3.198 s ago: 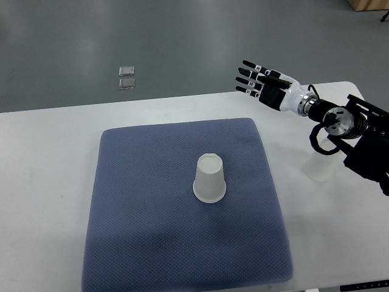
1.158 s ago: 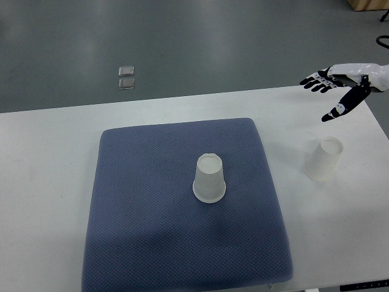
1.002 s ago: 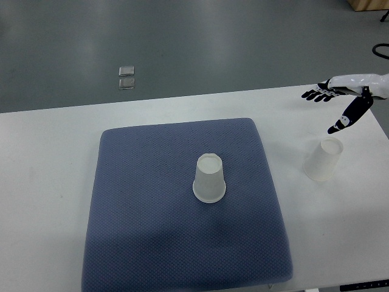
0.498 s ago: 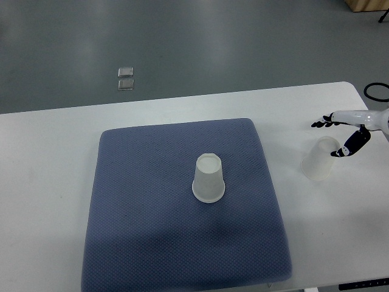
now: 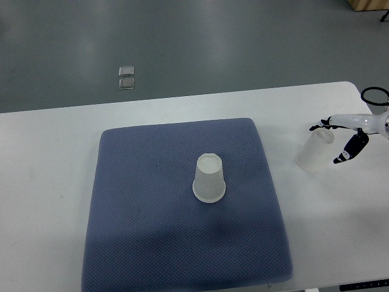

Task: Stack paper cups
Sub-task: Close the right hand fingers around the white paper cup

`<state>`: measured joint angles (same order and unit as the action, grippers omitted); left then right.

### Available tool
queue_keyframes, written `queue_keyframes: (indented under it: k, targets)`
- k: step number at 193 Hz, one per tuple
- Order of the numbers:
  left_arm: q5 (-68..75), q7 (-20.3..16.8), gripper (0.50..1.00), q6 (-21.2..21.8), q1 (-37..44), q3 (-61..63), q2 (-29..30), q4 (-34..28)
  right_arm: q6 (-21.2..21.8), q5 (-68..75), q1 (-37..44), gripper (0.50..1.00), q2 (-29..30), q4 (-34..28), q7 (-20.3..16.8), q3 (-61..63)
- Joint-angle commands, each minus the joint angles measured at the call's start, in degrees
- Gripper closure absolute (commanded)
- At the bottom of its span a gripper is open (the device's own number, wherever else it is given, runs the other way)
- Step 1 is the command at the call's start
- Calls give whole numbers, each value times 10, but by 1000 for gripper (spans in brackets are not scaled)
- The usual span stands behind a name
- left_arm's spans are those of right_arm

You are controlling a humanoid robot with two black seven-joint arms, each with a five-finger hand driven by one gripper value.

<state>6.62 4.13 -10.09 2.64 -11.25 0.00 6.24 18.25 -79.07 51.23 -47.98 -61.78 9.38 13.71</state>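
Note:
One white paper cup (image 5: 209,178) stands upside down in the middle of the blue mat (image 5: 140,207). A second paper cup (image 5: 311,153) sits on the white table to the right of the mat, with its closed end up. My right hand (image 5: 327,144) comes in low from the right edge and straddles that closed end. Its fingers (image 5: 320,126) are on the far side and its thumb (image 5: 341,154) on the near side, still spread. The left hand is out of view.
The white table (image 5: 48,158) carries the mat, and its far right corner lies just beyond my hand. Two small clear squares (image 5: 126,77) lie on the grey floor past the table's far edge. A black cable loop (image 5: 374,95) shows at the right edge.
My right hand has dropped from above the table's far corner down to the right-hand cup. That cup has shifted slightly left. The cup on the mat has not moved.

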Motion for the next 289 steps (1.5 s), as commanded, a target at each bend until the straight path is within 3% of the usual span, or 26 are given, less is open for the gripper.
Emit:
queue_keyframes:
  k: [1,90,138,225,289]
  targets:
    - [0,0,500,0,0,0,0,0,2,0,0,579,0,0,0,1]
    - [0,0,500,0,0,0,0,0,-4,0,-2,581,41,8,-6,4]
    - [0,0,500,1,0,0,0,0,-32,-11,-3,599,59,27,-6,-5]
    - [0,0,500,1,0,0,0,0,-52,-35,-3,764,77,57,0,-23]
    - [0,0,500,0,0,0,0,0,-54,-35,1,773,70,57,16,-30]
